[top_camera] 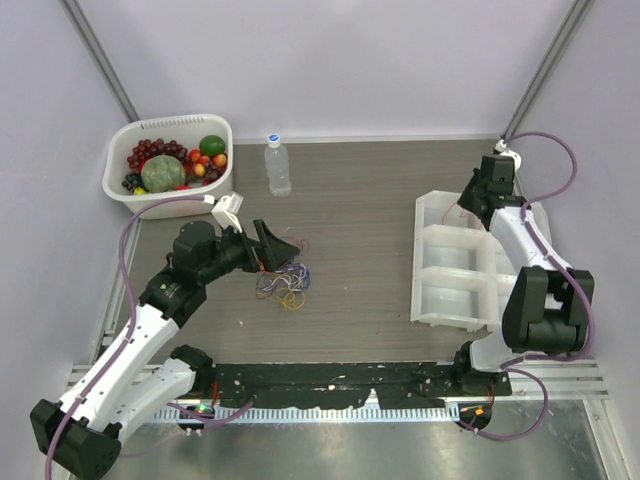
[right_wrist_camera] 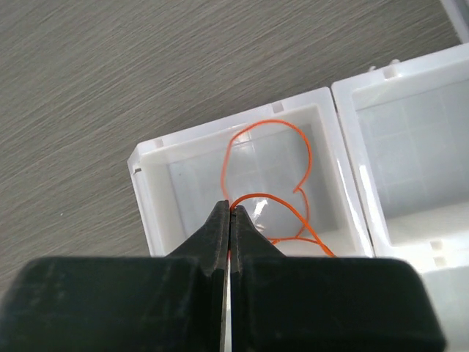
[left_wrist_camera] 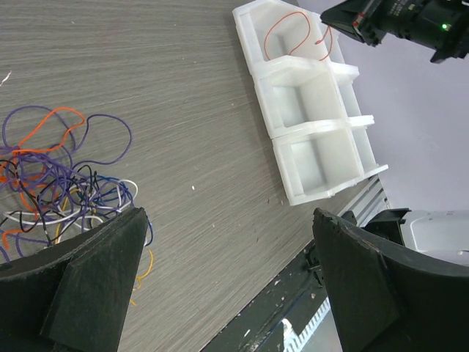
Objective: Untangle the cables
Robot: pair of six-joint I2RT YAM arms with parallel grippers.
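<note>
The cables (top_camera: 285, 282) lie as a loose tangle of purple, orange, black, white and yellow loops on the wood table; the left wrist view shows the cables (left_wrist_camera: 58, 172) at its left edge. My left gripper (top_camera: 272, 250) hovers just above and left of the tangle, and the left gripper (left_wrist_camera: 231, 282) stands wide open with nothing between its fingers. One orange cable (right_wrist_camera: 270, 158) curls inside the far compartment of the white tray (right_wrist_camera: 146, 191). My right gripper (right_wrist_camera: 230, 209) is shut on this cable at its tips, over that compartment (top_camera: 445, 212).
The white tray (top_camera: 428, 275) has several compartments and lies on the right of the table. A white basket of fruit (top_camera: 122, 192) stands at the back left, with a water bottle (top_camera: 277, 166) beside it. A black strip (top_camera: 340, 385) runs along the table's near edge.
</note>
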